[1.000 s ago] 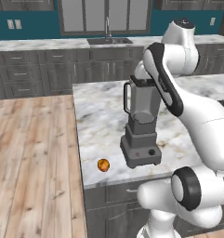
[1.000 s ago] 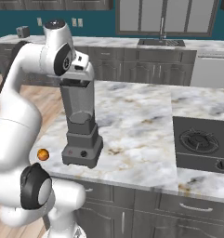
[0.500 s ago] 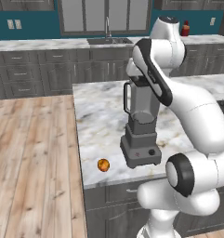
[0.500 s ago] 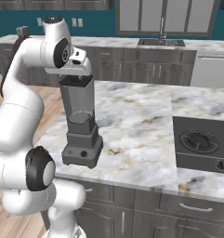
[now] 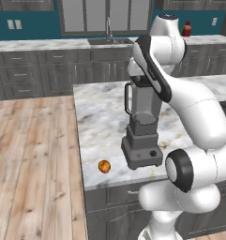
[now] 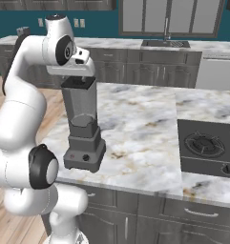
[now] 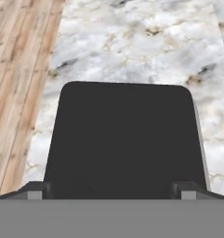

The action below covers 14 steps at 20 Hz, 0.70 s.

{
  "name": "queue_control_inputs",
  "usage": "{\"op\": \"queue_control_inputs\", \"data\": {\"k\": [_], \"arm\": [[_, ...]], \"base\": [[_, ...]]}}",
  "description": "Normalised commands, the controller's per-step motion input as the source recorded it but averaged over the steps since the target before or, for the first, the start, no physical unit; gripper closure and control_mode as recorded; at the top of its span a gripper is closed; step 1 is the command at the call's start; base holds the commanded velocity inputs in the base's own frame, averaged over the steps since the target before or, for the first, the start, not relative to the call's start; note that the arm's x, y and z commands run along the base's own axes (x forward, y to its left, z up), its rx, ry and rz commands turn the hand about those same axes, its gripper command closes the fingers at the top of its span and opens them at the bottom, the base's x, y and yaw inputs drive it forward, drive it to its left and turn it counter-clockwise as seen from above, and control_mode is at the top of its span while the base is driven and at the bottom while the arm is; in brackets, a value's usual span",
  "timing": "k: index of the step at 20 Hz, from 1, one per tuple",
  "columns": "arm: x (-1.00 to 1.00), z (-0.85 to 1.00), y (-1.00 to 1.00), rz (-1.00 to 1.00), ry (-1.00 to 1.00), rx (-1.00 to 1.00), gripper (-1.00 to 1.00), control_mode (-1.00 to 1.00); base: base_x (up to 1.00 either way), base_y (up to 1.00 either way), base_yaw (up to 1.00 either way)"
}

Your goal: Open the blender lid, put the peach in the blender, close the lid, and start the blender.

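The hand has risen a little over the blender lid, jaws spread and ungrasping; lid removal looks imminent.

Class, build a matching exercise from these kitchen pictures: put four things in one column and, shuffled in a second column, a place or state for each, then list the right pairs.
Column one:
1. peach
2. blender lid
3. gripper
4. stove burner

Column two:
A. open, fingertips wide apart just above the lid
B. on the marble counter near its front edge, beside the blender base
C. set into the counter, far from the arm
D. dark cap seated on the jar's rim

Pairs: 1-B, 2-D, 3-A, 4-C
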Motion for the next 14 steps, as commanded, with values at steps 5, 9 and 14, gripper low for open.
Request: {"op": "queue_control_inputs", "data": {"k": [5, 9, 14], "arm": [[0.13, -0.07, -0.05, 0.0, 0.04, -0.03, -1.0, -1.0], [0.14, -0.13, -0.02, 0.0, 0.04, -0.04, -1.0, -1.0], [0.13, -0.17, 0.02, 0.0, 0.03, -0.03, -1.0, -1.0]], "base": [[0.0, 0.0, 0.0], [0.0, 0.0, 0.0], [0.0, 0.0, 0.0]]}}
